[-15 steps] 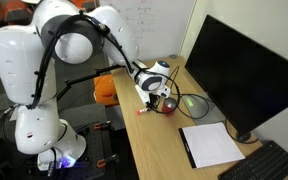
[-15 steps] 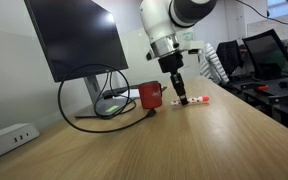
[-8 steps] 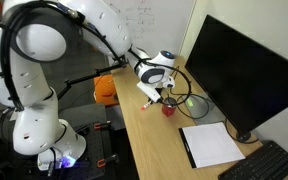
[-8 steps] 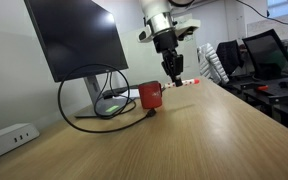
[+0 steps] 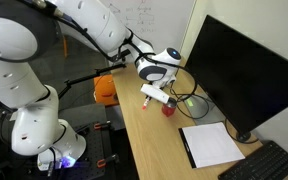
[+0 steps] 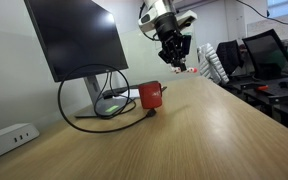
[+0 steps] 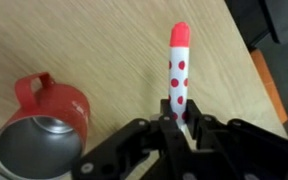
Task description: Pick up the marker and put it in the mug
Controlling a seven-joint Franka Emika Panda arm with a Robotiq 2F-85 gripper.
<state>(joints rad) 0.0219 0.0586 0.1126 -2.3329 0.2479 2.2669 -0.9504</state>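
Note:
The marker is a white stick with red dots and a red tip. My gripper is shut on its lower end and holds it in the air above the desk. In an exterior view the marker sticks out sideways from the gripper. In an exterior view the gripper hangs well above the table, with the marker hard to make out. The red mug stands upright on the desk, open side up, below and to the left of the gripper; it shows in both exterior views.
A large black monitor stands behind the mug, with a black cable loop around its base. A white paper pad and a keyboard lie further along the desk. An orange object sits beside the desk edge.
The gripper has risen from the desk surface with the marker in it. The mug has not moved.

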